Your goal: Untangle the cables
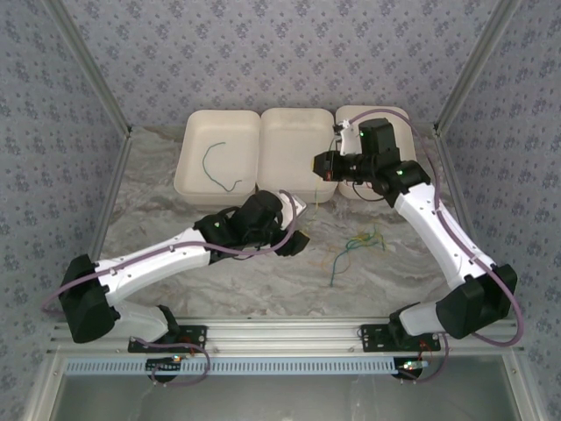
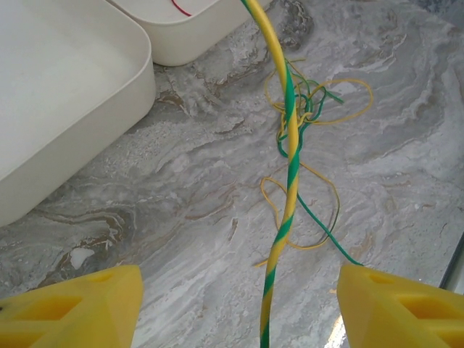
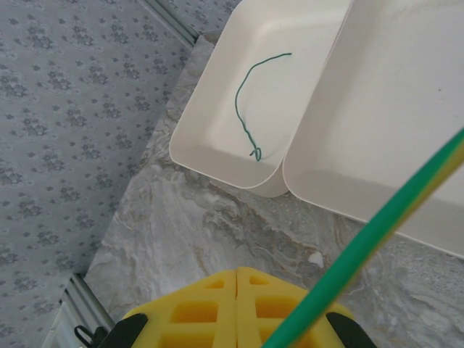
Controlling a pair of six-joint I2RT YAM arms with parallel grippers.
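The right gripper [image 3: 237, 308], jaws clenched on the yellow-green striped cable [image 2: 290, 167], holds it up clear of the tangle [image 1: 359, 241] at centre right. The left gripper [image 2: 239, 304] straddles that strand, jaws released. A green cable [image 1: 205, 162] lies in the upper-left tray [image 1: 238, 145].

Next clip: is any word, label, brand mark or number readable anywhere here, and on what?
None can be read. The white trays, striped cable, marble table, left arm and right arm carry no lettering; the wall bears a flower pattern, not text.
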